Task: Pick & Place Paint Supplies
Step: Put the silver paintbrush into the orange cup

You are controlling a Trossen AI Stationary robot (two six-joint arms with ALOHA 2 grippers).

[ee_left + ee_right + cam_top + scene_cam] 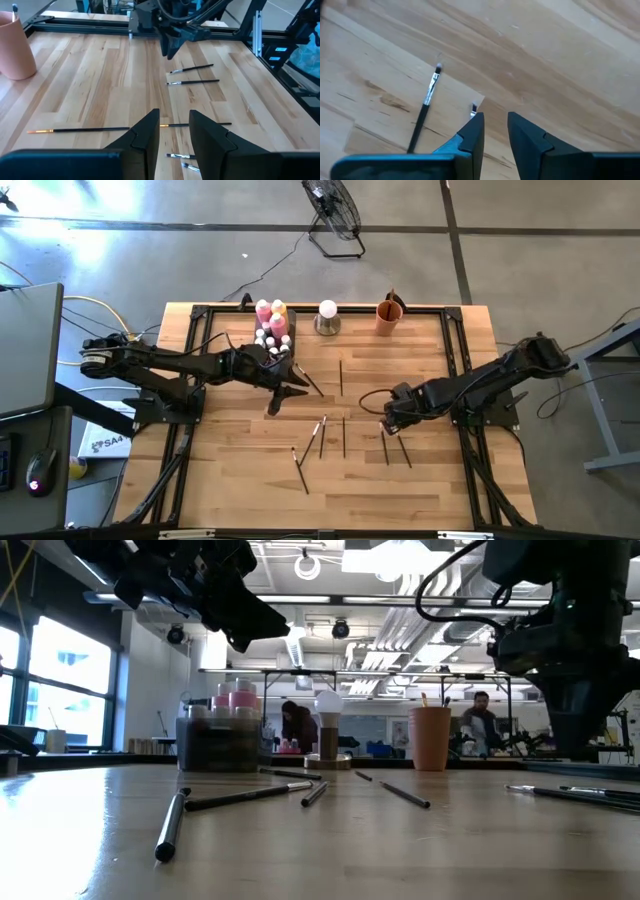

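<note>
A wooden table [220, 480] holds scattered paintbrushes [322, 436]. Left of them, the left gripper [283, 392] hovers, fingers parted and empty. Over the two rightmost brushes, the right gripper [388, 420] hangs likewise, holding nothing.

Bright even overhead lighting, ceiling lamps [307, 564] flared white in low view, glare on floor [90, 240] upper left, near tabletop [330, 860] blurred, shadows soft.

We are in a large open lab or workshop: bare ducts [420, 635] and round lamps [307, 565] hang overhead, tall windows [60, 680] line the left, people [297, 725] work at far benches, and a fan [335, 215] stands on polished concrete.
</note>
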